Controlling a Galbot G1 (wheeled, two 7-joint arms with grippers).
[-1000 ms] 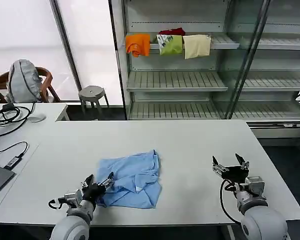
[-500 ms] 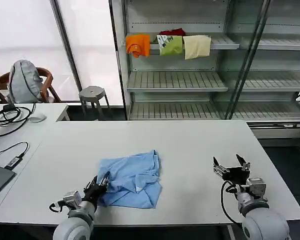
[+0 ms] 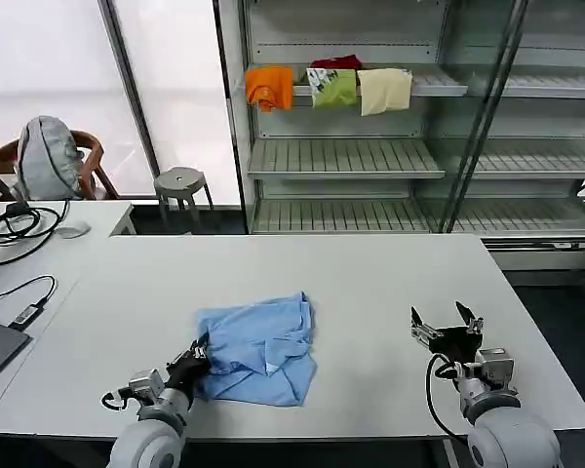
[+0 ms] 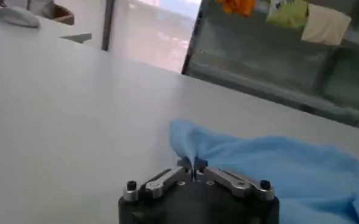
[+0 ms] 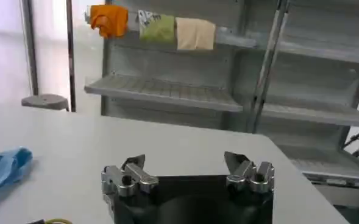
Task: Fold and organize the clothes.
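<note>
Pinching the near left edge of the crumpled sky-blue soft-fabric T-shirt, the left gripper has its fingers together on the cloth at the white table's front middle. The right gripper hovers well apart, fingers spread.

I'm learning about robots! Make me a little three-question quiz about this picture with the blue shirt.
1. True or false: the left pincer is shut on the edge of the T-shirt.
2. The right pincer is: A) holding the shirt, B) open above bare table, C) on the shelf.
3. Fill in: the orange cloth hangs on a ____.

Key: 1 true; 2 B; 3 shelf.
</note>
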